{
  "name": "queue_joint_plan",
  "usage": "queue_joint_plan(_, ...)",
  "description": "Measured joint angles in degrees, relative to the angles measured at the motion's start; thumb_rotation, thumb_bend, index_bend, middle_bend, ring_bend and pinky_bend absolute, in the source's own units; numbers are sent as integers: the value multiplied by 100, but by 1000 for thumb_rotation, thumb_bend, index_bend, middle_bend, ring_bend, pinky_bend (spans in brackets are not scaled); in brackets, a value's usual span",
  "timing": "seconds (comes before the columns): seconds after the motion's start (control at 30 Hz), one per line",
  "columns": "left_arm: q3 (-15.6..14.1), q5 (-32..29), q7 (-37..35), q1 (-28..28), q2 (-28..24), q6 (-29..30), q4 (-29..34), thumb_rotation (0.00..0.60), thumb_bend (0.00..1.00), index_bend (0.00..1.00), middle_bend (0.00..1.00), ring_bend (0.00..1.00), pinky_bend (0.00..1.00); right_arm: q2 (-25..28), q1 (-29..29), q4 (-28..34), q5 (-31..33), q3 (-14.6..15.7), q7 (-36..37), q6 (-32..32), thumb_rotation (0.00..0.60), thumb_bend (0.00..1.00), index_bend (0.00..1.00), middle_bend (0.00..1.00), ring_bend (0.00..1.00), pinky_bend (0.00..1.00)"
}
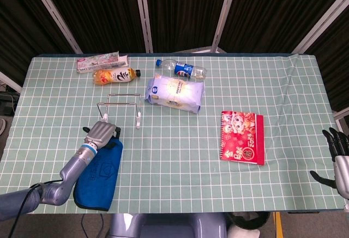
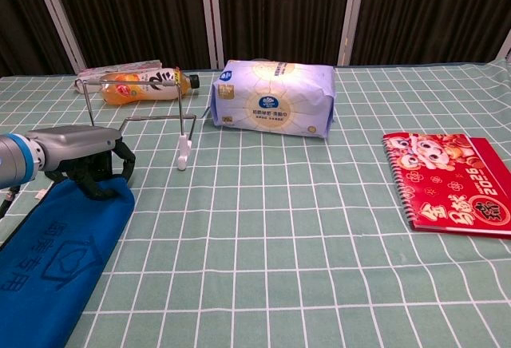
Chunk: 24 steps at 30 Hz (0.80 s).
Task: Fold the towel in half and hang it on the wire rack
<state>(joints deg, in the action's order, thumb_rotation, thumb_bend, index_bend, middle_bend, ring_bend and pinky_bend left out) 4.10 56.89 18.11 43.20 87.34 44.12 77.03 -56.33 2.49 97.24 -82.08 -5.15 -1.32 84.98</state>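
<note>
Left hand [image 1: 101,134] fingers curled on towel [image 2: 48,264] far edge, at six o'clock of wire rack [image 1: 120,105]; right hand [image 1: 339,159] fingers spread, empty.

left arm reaches forward low over the table, left hand [image 1: 101,133] palm down, dark fingers [image 2: 94,174] curled downward. right hand [image 1: 337,149] at far right table edge, level, fingers spread apart, holding nothing.

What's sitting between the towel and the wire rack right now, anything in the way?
Nothing visible. The left hand is on the towel's far end, and only bare tablecloth lies between there and the rack. The tissue pack sits off to the rack's right.
</note>
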Motion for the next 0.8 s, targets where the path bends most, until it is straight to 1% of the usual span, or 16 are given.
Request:
queue_joint_plan(0.1,0,-1,3,-21,-42,56,81,600,725,867,991,950,1000,5,-9,1,-14,5,14,15,600,0,0,0,0,0)
queue_joint_plan(0.23,6,46,15,-79,-194,231,327,600,727,878,994,951,1000,15,-19,8,-42,9,36,42,600,0,0,0,0,0)
queue_joint_plan(0.43,23,144,199,-216,-655,723,1040,600,733,885,999,953,1000,30,-36,19,-85,20,67,79,600,0,0,0,0,0)
queue_joint_plan(0.57,41,130,683,-279,-978,1149,1495,600,739,888,1000,956,1000,43,-48,26,-110,24,97,105,600,0,0,0,0,0)
queue_joint_plan(0.67,102,52,1221,-327,-1203,1643,1929,600,740,889,1000,957,1000,54,-50,31,-114,23,122,108,600,0,0,0,0,0)
queue_joint_plan(0.8,229,-93,1472,-357,-1531,1937,2560,600,739,891,1000,957,1000,72,-64,31,-122,17,178,138,600,0,0,0,0,0)
